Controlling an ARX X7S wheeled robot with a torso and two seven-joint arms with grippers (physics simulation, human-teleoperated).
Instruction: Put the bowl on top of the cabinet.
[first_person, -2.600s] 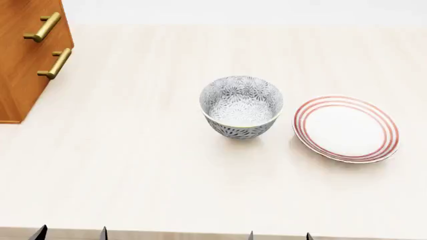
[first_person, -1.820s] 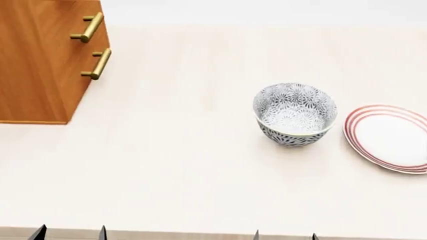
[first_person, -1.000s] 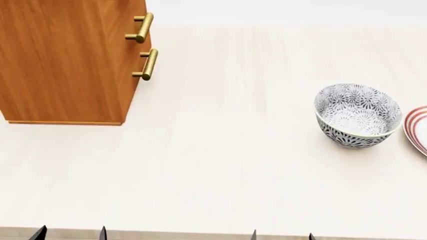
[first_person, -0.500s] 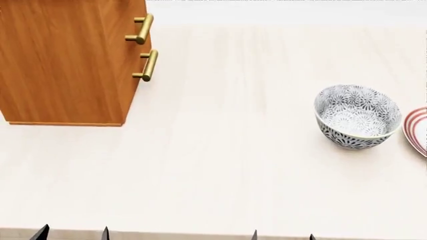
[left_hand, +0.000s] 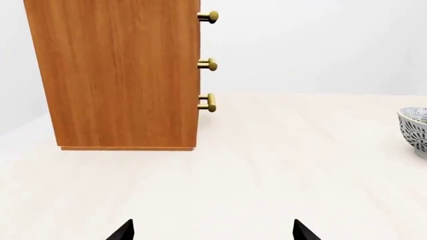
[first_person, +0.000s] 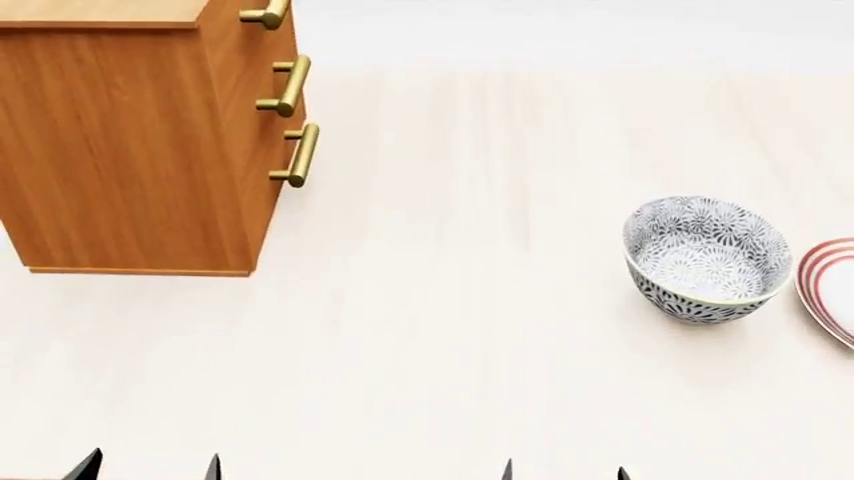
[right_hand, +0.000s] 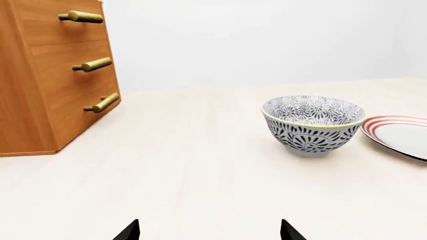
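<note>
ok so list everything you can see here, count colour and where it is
deep round white ceramic bowl with grey-black floral pattern: one, upright on the table, right side of the head view
flat white plate with red rings: one, just right of the bowl, cut off by the head view's edge
orange-brown wooden drawer cabinet: one, lighter wood top, far left on the table
brass bar handles: three, on the cabinet front
pale wood table: one, under everything
left gripper: black fingertips apart, empty
right gripper: black fingertips apart, empty
</note>
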